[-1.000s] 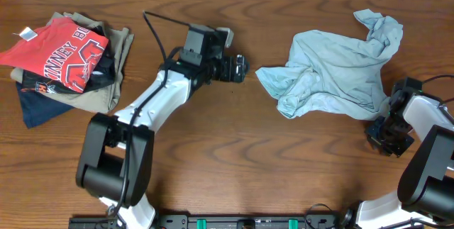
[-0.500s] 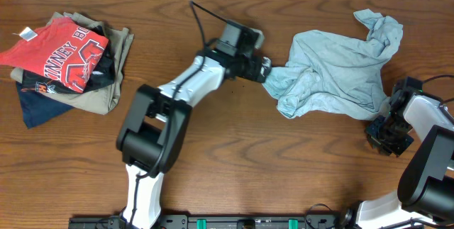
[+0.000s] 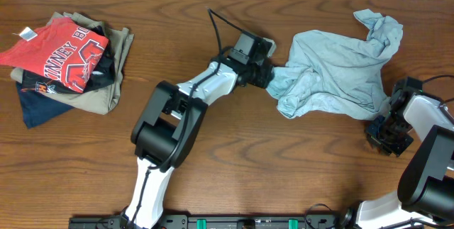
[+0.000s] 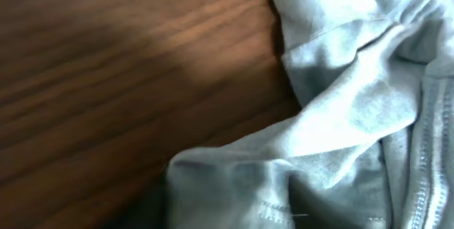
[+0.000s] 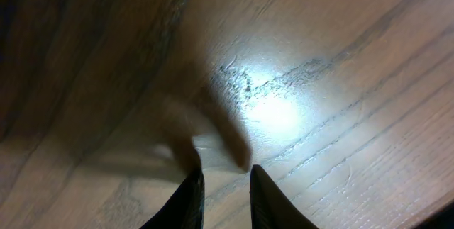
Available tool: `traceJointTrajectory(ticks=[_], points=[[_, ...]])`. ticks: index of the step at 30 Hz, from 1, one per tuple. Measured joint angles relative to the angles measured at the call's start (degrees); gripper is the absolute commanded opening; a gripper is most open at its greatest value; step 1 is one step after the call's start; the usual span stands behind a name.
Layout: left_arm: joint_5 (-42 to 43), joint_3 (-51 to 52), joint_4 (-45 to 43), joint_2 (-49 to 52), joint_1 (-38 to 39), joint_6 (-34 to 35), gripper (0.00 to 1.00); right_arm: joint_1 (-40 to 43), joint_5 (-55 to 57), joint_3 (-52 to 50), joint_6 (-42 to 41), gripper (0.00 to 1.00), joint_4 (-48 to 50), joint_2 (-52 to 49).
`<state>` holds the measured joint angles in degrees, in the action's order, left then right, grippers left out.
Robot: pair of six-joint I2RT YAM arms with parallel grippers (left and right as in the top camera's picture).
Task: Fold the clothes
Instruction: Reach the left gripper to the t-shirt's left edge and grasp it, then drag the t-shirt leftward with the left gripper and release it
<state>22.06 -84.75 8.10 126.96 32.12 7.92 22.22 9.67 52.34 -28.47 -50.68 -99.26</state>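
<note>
The clothes (image 3: 340,66) are a pale blue-grey T-shirt lying crumpled at the back right of the table. My left gripper (image 3: 266,73) reaches across to the shirt's left corner and is still closing on that bunched edge. In the left wrist view the shirt's folds and a stitched hem (image 4: 355,115) fill the right and bottom, and my own fingers are dark blurs at the bottom, either side of the fabric. My right gripper (image 3: 386,135) sits low on the wood just off the shirt's lower right edge. Its dark fingertips (image 5: 223,176) stand a narrow gap apart with only bare wood between them.
A stack of folded garments (image 3: 67,59), a red lettered shirt over navy and khaki ones, lies at the far left. The wooden table (image 3: 234,151) runs between the arms, and its back edge is near the top of the overhead view.
My left arm has swung right across the table to the shirt's left corner, and its jaws are still closing there. The right arm and the shirt's bulk have stayed put.
</note>
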Motion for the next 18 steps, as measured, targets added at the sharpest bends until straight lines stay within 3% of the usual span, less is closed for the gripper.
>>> traceJointTrajectory(ticks=[8,13,18], points=[[0.2,0.0,4.0,-0.7,-1.2,0.0,0.06,0.0,-4.0,0.4,3.6,0.05,-1.2,0.0],[0.2,0.0,11.1,-6.2,-7.6,0.0,0.06,0.0,-11.6,4.1,9.6,0.1,-4.1,-0.1],[-0.4,0.0,10.7,-16.5,-16.8,0.0,0.06,-0.3,-18.1,8.5,14.9,0.18,0.5,1.5]])
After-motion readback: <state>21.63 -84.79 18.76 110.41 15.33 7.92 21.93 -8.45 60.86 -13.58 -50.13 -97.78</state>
